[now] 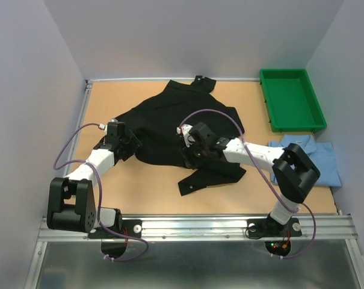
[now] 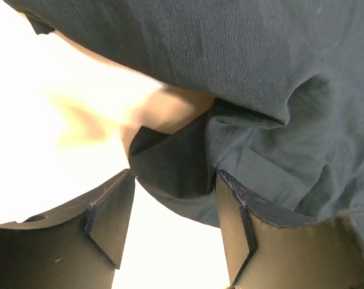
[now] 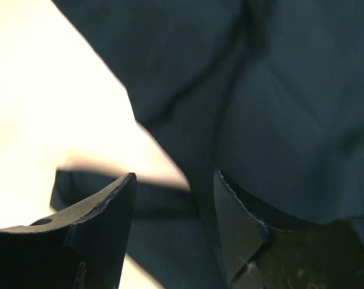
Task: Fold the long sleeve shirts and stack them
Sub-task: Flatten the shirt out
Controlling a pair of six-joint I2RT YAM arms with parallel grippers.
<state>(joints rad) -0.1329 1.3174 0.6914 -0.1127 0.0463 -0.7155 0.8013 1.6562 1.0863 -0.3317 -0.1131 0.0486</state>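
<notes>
The black shirt [image 1: 169, 123] lies crumpled across the middle of the table, a sleeve trailing toward the front. My left gripper [image 1: 129, 143] is open at the shirt's left edge; in the left wrist view a fold of black cloth [image 2: 175, 174] sits at the mouth of the jaws, between the fingertips [image 2: 112, 208]. My right gripper [image 1: 191, 150] is open low over the shirt's front right part; the right wrist view shows black cloth [image 3: 272, 102] filling the space ahead and between the jaws. The light blue shirt [image 1: 323, 159] lies folded at the right edge, partly behind the right arm.
A green plastic tray [image 1: 290, 99] stands at the back right corner. White walls enclose the table on three sides. Bare wooden table [image 1: 151, 186] shows in front of the shirt and at the far left.
</notes>
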